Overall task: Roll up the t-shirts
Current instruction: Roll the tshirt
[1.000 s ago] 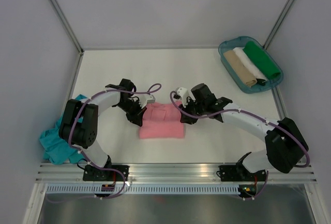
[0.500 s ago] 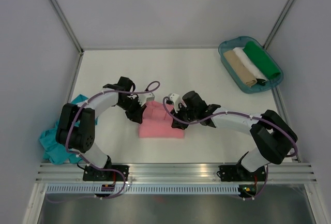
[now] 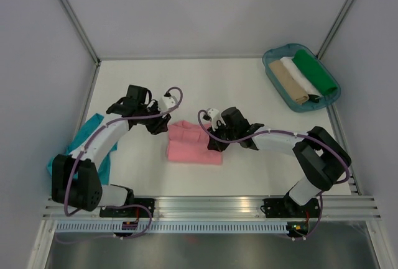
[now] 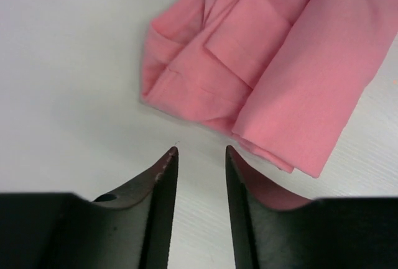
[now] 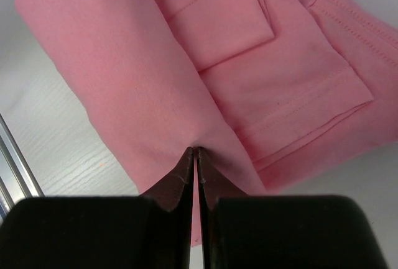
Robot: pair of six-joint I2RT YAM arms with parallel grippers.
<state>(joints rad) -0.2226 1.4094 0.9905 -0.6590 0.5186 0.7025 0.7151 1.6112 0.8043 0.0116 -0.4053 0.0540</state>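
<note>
Your left hand (image 4: 199, 152) stands partly open, its fingers narrowly apart with nothing between them. Its tips hover over bare counter (image 4: 74, 45), just short of the salmon-pink t-shirt (image 4: 267, 64), which lies folded directly ahead of it. Your right hand (image 5: 194, 152) is shut and empty just over that same shirt, with the cloth lying beneath its fingertips and spreading out ahead of them. The shirt sits between your two hands. The teal t-shirt (image 3: 90, 129) lies crumpled well to the left of your left hand, beside that arm. Well beyond your right hand, toward the far corner, a tray (image 3: 273, 51) holds rolled cloths.
</note>
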